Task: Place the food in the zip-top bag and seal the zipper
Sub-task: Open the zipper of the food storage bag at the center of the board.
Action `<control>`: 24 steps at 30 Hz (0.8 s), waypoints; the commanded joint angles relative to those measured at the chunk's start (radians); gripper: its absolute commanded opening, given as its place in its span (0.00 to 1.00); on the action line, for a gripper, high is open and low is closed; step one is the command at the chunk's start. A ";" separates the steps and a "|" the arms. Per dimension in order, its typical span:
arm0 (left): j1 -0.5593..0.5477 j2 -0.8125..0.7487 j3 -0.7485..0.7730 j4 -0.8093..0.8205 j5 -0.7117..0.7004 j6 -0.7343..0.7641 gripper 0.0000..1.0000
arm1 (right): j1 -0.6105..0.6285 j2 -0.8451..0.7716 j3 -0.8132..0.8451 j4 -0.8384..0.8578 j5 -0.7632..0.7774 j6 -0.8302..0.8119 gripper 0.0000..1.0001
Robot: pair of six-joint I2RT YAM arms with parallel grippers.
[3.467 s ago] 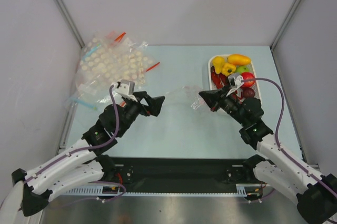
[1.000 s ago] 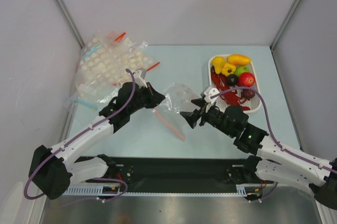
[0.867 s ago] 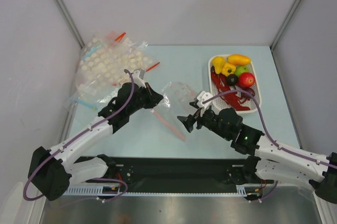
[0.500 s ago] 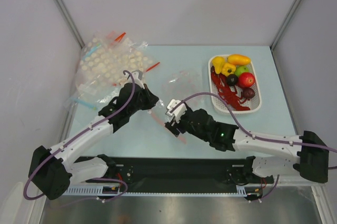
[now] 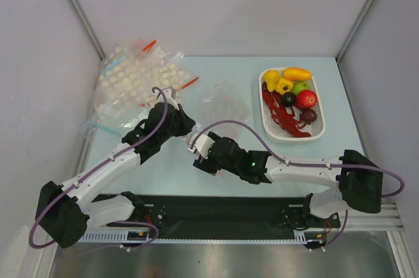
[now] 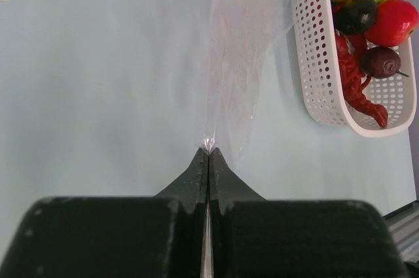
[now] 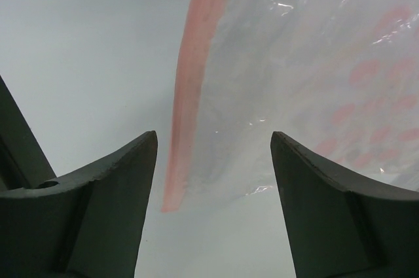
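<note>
The zip-top bag [image 5: 222, 98] lies clear and crinkled at mid-table, one corner pinched in my left gripper [image 5: 185, 123]. In the left wrist view that gripper [image 6: 208, 152] is shut on the film, and the bag [image 6: 236, 62] stretches away from its tips. My right gripper [image 7: 214, 134] stands open just over the pinkish zipper [image 7: 190, 88], whose end lies between the fingers without touching them. From above, the right gripper [image 5: 198, 157] covers that strip. The food sits in the white basket [image 5: 317, 135]: mango [image 5: 296, 73], yellow pepper [image 5: 283, 85], red apple [image 5: 306, 99], lobster [image 5: 285, 118].
A heap of clear bags printed with white dots [image 5: 134, 78] fills the back left corner. The basket [image 6: 314, 82] is to the right of the held bag. My right arm [image 5: 301, 172] stretches across the near part of the table.
My right arm has swung left from beside the basket to over the zipper's near end, its jaws gone from shut to open. The left gripper has closed on the bag's corner.
</note>
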 commanded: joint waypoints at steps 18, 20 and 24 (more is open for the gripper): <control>0.017 0.010 0.046 -0.008 0.014 -0.020 0.01 | 0.017 0.091 0.078 0.022 0.146 0.002 0.37; 0.018 0.012 0.046 -0.008 0.017 -0.023 0.00 | 0.017 0.085 0.070 0.027 0.154 0.000 0.29; 0.023 0.012 0.043 -0.001 0.038 -0.023 0.01 | 0.017 0.068 0.063 0.045 0.184 0.010 0.03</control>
